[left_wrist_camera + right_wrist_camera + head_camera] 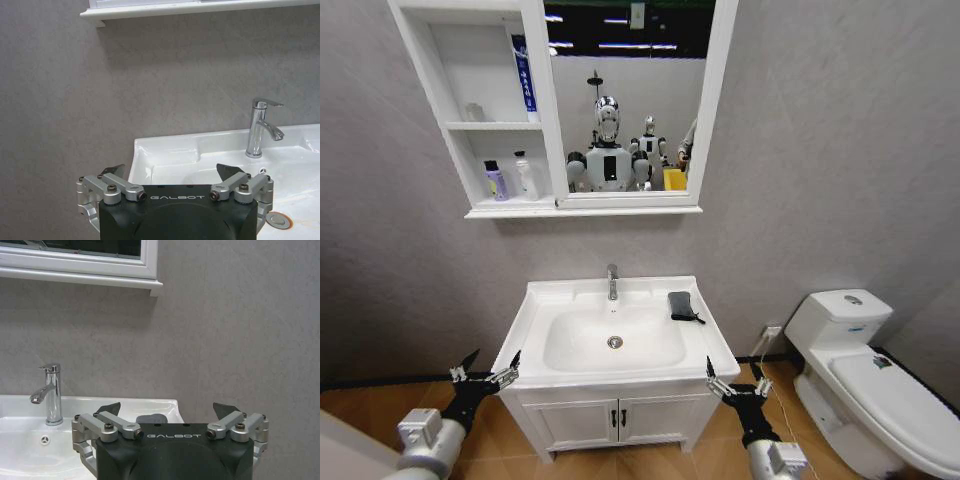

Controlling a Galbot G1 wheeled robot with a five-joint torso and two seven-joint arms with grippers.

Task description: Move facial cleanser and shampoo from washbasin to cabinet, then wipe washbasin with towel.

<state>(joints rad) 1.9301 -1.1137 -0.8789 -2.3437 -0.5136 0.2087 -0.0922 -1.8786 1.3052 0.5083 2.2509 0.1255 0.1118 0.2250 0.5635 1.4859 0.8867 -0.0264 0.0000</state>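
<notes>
The white washbasin (552, 300) (165, 150) (100, 404) stands in the middle with its chrome tap (612, 282) at the back. The dark folded towel (683, 306) (152, 418) lies on its right rim. The cabinet (480, 126) hangs at the upper left. Its lowest shelf holds a purple bottle (496, 182) and a white bottle (525, 177), and a blue-and-white tube (524, 80) leans on an upper shelf. Which of these is the facial cleanser or the shampoo I cannot tell. My left gripper (485, 372) (170, 169) hangs open at the basin's front left corner. My right gripper (735, 378) (166, 407) is open at the front right corner.
A white toilet (860, 370) stands to the right. Below the basin is a two-door vanity (620, 420) with black handles. The mirror (630, 100) beside the shelves reflects the robot. A small clear object (473, 112) sits on the middle shelf. The grey wall is behind everything.
</notes>
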